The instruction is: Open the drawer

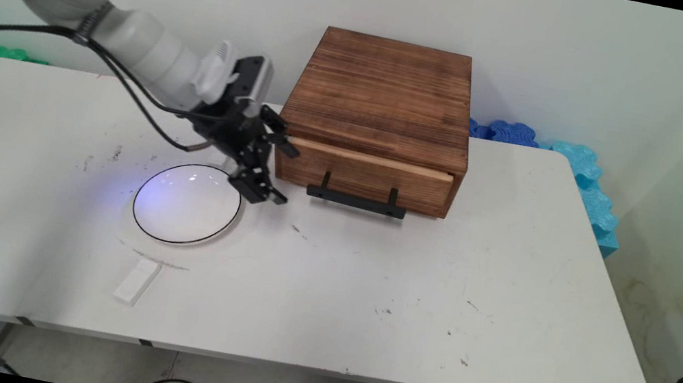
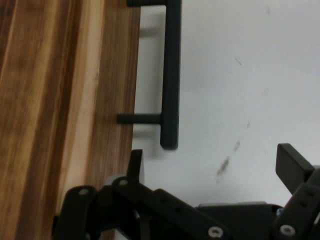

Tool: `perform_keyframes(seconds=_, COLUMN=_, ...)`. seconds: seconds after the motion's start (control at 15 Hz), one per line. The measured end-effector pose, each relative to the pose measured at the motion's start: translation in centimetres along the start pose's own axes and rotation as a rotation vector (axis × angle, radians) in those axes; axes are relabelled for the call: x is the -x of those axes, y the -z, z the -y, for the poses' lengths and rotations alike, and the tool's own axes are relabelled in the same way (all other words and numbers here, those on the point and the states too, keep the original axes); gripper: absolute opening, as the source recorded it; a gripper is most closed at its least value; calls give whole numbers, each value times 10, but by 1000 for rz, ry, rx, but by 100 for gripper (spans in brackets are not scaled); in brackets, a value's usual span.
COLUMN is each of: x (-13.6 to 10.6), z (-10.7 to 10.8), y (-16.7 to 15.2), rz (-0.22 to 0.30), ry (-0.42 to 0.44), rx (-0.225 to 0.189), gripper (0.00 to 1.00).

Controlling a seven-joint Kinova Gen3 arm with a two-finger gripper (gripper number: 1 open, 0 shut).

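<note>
Drawer (image 1: 367,173) of the wooden box (image 1: 385,98) sits almost fully in, with its black handle (image 1: 356,201) facing the table's (image 1: 366,293) near side; nothing has hold of it. From the main view, the pincer (image 1: 279,171) hangs just left of the box's front corner, above the table beside a white plate (image 1: 187,204), fingers apart and empty. A small white block (image 1: 136,280) lies nearer the front. From the hand view, the handle (image 2: 170,75) lies ahead, apart from the spread fingers (image 2: 295,167); one may nearly touch the wood.
</note>
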Motion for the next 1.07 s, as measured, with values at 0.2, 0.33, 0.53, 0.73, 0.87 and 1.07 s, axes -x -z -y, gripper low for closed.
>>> perform_keyframes(seconds=0.2, x=-15, z=0, y=-23, rz=1, ry=-6, rx=-7, gripper=100)
perform_keyframes(seconds=0.33, x=-24, z=1, y=-39, rz=2, ry=-9, rx=-10, gripper=100)
perform_keyframes(seconds=0.53, x=-37, z=1, y=-59, rz=7, ry=-11, rx=-16, gripper=100)
perform_keyframes(seconds=0.73, x=-45, z=0, y=-73, rz=14, ry=-11, rx=-21, gripper=100)
perform_keyframes(seconds=0.87, x=-50, z=0, y=-84, rz=21, ry=-11, rx=-24, gripper=100)
perform_keyframes(seconds=1.07, x=-55, z=-1, y=-97, rz=34, ry=-12, rx=-27, gripper=100)
